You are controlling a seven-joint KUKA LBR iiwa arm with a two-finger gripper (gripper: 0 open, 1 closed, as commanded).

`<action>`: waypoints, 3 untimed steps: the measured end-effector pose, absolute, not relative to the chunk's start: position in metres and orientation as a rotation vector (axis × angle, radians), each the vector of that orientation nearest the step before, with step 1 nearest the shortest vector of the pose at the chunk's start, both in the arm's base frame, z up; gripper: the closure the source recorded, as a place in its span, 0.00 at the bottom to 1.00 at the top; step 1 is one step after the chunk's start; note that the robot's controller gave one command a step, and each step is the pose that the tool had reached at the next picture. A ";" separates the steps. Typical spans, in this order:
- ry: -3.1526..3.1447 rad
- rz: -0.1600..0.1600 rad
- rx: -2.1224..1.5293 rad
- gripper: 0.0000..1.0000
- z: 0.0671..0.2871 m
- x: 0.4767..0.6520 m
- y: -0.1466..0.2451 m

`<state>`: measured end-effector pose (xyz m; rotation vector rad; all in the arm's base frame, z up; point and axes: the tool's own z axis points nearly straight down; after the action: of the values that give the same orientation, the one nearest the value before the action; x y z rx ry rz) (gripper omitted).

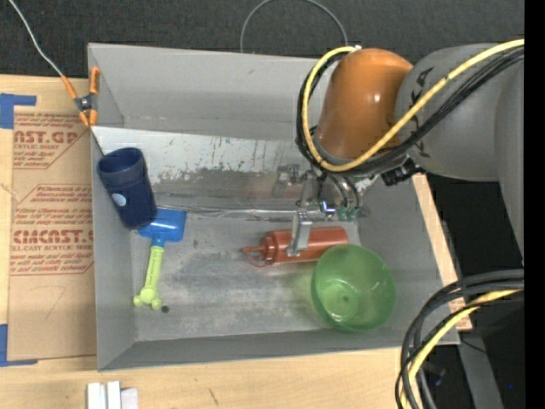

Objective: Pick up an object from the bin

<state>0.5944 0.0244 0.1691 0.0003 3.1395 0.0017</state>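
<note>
In the camera view, the pincer (300,239) hangs over the middle of the grey metal bin (196,83). Its tip is at the middle of a long red-brown plastic thing (329,242) lying flat on the floor. I cannot tell whether the pincer is clenched or released. A translucent green plastic bowl (353,290) sits just beside the red-brown thing. A dark blue plastic cup (126,186) and a blue-headed toy with a yellow-green handle (157,261) lie close together at the left.

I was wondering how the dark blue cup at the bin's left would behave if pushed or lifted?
The dark blue cup appears to lie on its side, so a nudge would probably roll it, though the bin's left wall and the blue-headed toy may check it. It looks like hollow plastic, likely stiff and light.
</note>
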 end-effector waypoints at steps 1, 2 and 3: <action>3.145 0.002 -0.111 0.00 0.069 0.588 -0.041; 3.137 0.004 -0.086 0.00 0.070 0.589 -0.031; 3.141 0.003 -0.111 0.00 0.069 0.589 -0.040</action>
<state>0.5887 -0.0400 0.0691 -0.1106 3.1412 0.0028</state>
